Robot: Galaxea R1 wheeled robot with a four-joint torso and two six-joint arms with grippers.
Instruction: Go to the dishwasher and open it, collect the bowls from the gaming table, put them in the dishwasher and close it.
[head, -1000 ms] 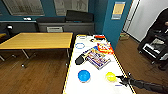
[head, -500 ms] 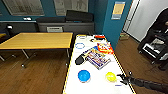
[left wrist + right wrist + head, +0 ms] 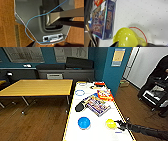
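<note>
Resting on the glossy white top of the gaming table (image 3: 97, 129), the yellow-green bowl (image 3: 110, 123) is seen near the table's right-hand yellow rim, with the right gripper (image 3: 119, 124) brought up against its outer side. In the right wrist view the same bowl (image 3: 125, 38) is shown large and close, lying partly over a red arc printed on the dotted white surface. Whether the jaws are closed on the bowl or merely spread beside it cannot be told; the fingertips are too blurred to be made out. The blue bowl (image 3: 84, 122) is set apart to the left of the yellow-green one, closer to the left rim, with bare white top between the two.

Further up the table a boxed board game (image 3: 98, 105) is laid at an angle, with a dark object (image 3: 79, 106) just beside its left end and a red box (image 3: 105, 94) beyond it. A strip of open surface is left between the board game and the two bowls.

A plain wooden table (image 3: 37, 87) is placed to the left, separated from the gaming table by a narrow gap. Brown wooden flooring (image 3: 40, 122) is spread around both. A teal wall (image 3: 111, 72) is seen behind, and a person in dark clothing (image 3: 160, 72) is partly visible at the far right.

In the left wrist view a blue cable (image 3: 32, 21) is draped across a grey robot panel above the wooden floor.
</note>
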